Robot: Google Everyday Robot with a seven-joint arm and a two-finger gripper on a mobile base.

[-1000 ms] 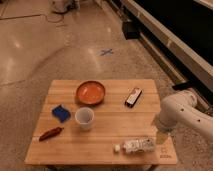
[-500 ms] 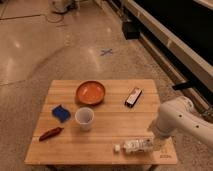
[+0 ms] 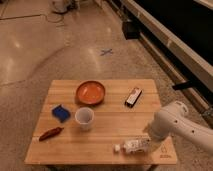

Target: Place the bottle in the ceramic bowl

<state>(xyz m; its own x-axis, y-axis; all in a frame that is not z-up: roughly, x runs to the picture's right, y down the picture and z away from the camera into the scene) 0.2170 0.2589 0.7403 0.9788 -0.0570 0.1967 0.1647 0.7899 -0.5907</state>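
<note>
The bottle (image 3: 131, 146) lies on its side near the front right edge of the wooden table (image 3: 105, 131), white cap pointing left. The orange ceramic bowl (image 3: 90, 92) sits at the table's back middle, well away from the bottle. My gripper (image 3: 150, 142) is at the end of the white arm (image 3: 177, 124), which reaches in from the right; it is low over the bottle's right end.
A white cup (image 3: 84, 118) stands in front of the bowl. A blue object (image 3: 61, 112) and a red-brown object (image 3: 50, 133) lie at the left. A flat black-and-white box (image 3: 133, 96) lies at the back right. Dark cabinets (image 3: 175, 35) run along the right.
The arm has moved left and down, closer over the bottle's right end. The bottle and other things have not moved.
</note>
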